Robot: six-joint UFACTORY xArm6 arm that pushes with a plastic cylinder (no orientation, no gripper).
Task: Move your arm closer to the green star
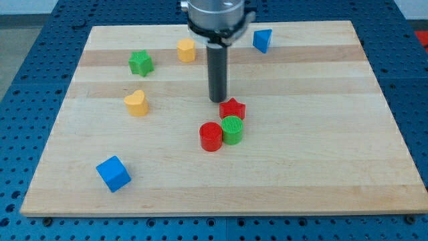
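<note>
Currently: approach to green star-shaped plastic block [140,63], not yet reached.
My tip [218,100], bare rod holding nothing, beside red star-shaped block [233,108]; next move heads ten o'clock across wooden board [334,161].

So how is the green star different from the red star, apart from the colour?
The green star stands alone near the view's upper left, touching nothing; the red star sits mid-board, pressed against the green cylinder. My tip rests just left of the red star, while the green star lies well off to the tip's left. Both share the same star shape and look about equal in size.
</note>
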